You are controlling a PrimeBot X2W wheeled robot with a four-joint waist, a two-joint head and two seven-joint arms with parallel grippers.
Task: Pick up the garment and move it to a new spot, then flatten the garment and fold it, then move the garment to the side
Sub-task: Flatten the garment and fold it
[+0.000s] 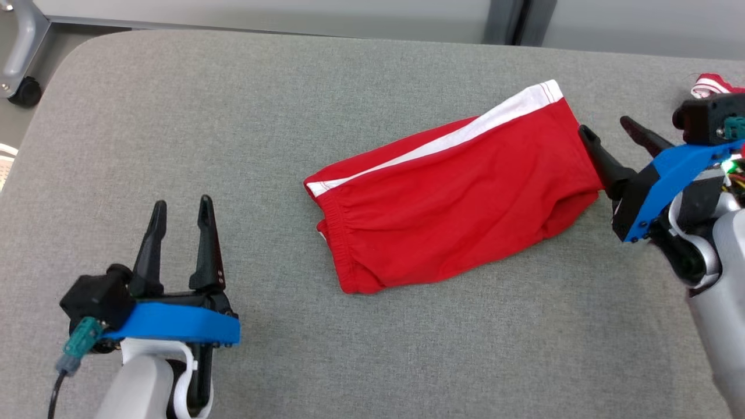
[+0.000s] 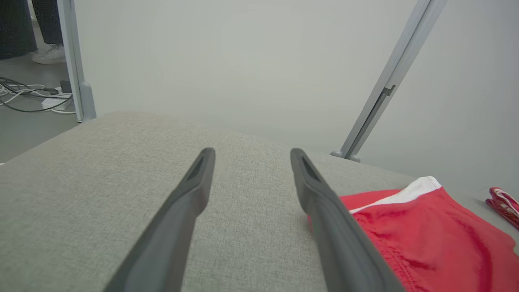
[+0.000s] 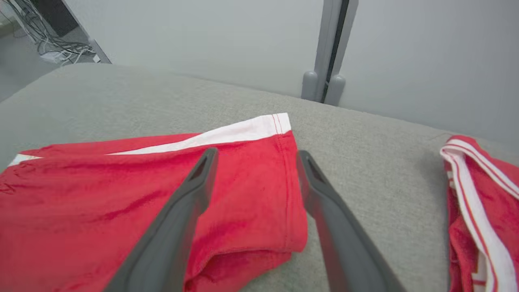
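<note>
At the lower left, the left gripper is held over the grey tabletop, fingers parted and empty, apart from the cloth. The folded red garment lies mid-tabletop. At its right hem the right gripper is poised, fingers spread, nothing gripped. If only the top layer is pinched, the fold may be dragged open, and the second garment nearby could be snagged.

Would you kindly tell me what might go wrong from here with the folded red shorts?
The open right pincer sits at one end of the folded red white-striped shorts; gripping only the top layer may undo the fold.
The open left pincer is well away, so a one-sided drag could skew them.
A second red-and-white garment lies to the right; sliding that way may tangle both.
</note>
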